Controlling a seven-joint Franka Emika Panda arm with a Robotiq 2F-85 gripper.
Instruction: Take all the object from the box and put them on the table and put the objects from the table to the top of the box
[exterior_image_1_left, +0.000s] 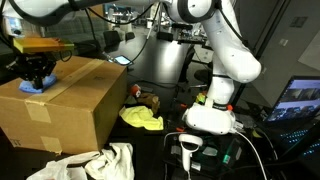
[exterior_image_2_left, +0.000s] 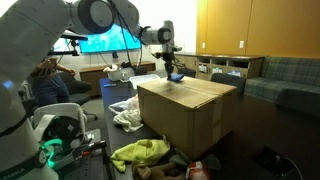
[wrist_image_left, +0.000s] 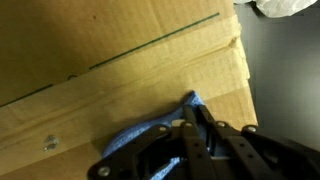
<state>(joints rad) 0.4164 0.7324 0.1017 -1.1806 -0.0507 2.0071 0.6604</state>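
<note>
Small blue item atop closed brown box; yellow cloth beside it.

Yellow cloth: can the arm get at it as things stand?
Probably not yet. The yellow cloth lies uncovered on the table beside the box, but the fingers look shut on a blue item atop the box.

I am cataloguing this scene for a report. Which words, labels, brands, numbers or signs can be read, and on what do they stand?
Only "EMIKA" can be read, on the robot arm.
The box: plain cardboard and a tape strip, no readable print.
The small blue item in the hand: no marking visible.
The screen and the second screen: only blurred colour, too small to read.
</note>
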